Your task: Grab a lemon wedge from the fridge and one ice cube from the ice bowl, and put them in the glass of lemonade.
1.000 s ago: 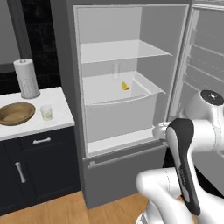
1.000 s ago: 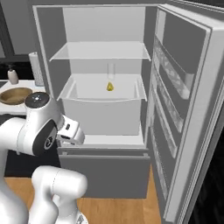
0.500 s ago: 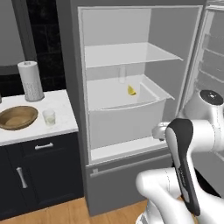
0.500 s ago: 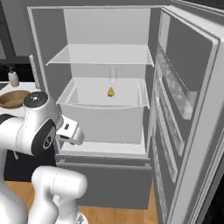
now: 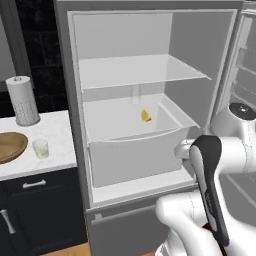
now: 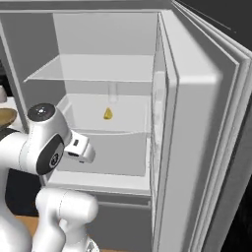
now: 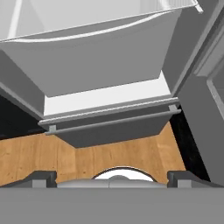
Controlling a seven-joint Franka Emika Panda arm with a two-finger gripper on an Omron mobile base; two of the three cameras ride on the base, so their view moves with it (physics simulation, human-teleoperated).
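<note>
I'm on the lemon step: my spread, empty tool [image 7: 112, 177] must rise and reach forward to the tiny yellow lemon wedge [image 5: 145, 116] inside the open grey fridge [image 5: 150, 45].

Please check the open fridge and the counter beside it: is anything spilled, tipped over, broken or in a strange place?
Nothing stands out. The lemon wedge lies on the fridge shelf behind the drawer front. On the counter, the ice bowl, the glass of lemonade and the paper towel roll stand upright with no spill.
</note>
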